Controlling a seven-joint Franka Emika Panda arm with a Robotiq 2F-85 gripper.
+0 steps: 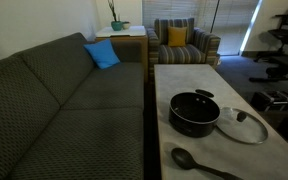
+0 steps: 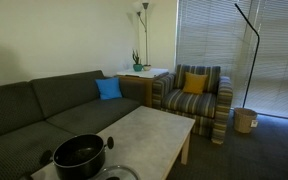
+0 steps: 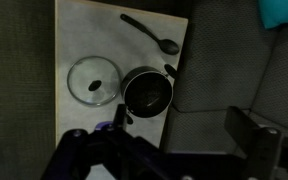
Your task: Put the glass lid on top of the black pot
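Beside black pot, glass lid lies well apart from gripper.

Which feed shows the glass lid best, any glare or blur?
Wrist view: dim and soft, yet the glass lid shows beside the black pot. In an exterior view the lid reads clearly, without glare; in an exterior view the pot sits at the frame's bottom edge.

Pretty dim room overall, kinda grainy and low-res. In an exterior view, daylight seeps through the blinds at upper right. The glass lid catches a faint sheen. Wrist view is darkest, with the bottom edge murky and out of focus.
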